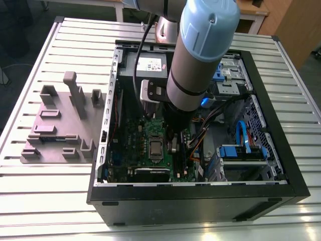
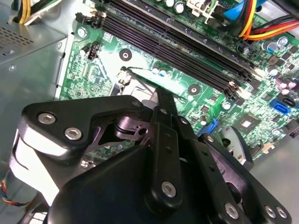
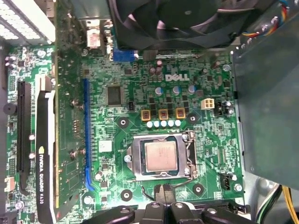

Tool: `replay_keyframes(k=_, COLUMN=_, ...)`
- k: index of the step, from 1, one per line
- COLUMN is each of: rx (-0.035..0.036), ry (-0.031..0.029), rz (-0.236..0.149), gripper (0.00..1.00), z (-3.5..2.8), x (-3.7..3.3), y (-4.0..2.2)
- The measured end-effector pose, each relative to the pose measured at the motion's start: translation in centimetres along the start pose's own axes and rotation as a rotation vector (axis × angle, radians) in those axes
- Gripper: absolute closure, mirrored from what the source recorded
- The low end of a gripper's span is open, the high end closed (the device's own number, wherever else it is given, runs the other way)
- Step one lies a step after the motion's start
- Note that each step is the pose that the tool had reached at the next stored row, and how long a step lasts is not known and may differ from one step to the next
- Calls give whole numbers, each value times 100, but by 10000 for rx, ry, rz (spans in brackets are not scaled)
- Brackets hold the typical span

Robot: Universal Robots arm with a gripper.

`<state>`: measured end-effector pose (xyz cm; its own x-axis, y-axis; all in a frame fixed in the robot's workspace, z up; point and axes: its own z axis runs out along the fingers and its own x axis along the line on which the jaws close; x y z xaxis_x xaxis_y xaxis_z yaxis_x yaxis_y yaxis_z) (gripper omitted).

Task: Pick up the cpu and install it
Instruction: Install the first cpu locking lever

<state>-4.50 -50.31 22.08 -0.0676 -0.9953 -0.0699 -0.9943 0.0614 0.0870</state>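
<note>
Exterior view: open PC case [image 1: 281, 175] lies on a slatted metal table [image 1: 45, 201], side panel off, the arm [image 1: 200, 55] reaching down into it over the green motherboard [image 1: 145, 145]. The cpu [image 1: 155, 148] sits in its socket on the board, just beside the arm's lower end on the exterior view's left. Also inside the case: a power supply with white label [image 1: 149, 64], blue cables [image 1: 241, 135], drive bays [image 1: 228, 75]. A grey fixture plate [image 1: 60, 125] with upright blocks rests on the table outside the case, on the exterior view's left. Second wrist view: gripper [image 2: 161, 100] body fills the foreground, one dark fingertip over the board near the socket frame [image 2: 128, 77]; how wide the claw stands cannot be told, and nothing seen in its grasp. Black RAM slots [image 2: 177, 42] run beyond it. First wrist view: cpu [image 3: 160, 156] seated flat inside the metal socket frame [image 3: 161, 157], silvery top up; gripper [image 3: 164, 191] tip just beside the frame's edge, apart from the chip. Graphics card [image 3: 44, 154] stands in a slot and a fan [image 3: 187, 21] sits at the board's edge.
</note>
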Motion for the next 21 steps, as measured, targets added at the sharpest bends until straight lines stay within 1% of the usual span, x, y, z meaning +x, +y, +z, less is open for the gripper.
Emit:
replay_keyframes(k=4, rx=-20, ry=26, rz=-296, gripper=90, z=14, x=5, y=-1)
replay_keyframes(k=19, rx=-21, ry=27, rz=-315, gripper=90, z=15, x=5, y=-2)
replay_keyframes(k=20, rx=-21, ry=32, rz=-315, gripper=90, z=16, x=5, y=-2)
replay_keyframes(k=21, rx=-19, ry=58, rz=-314, gripper=90, z=17, x=4, y=-3)
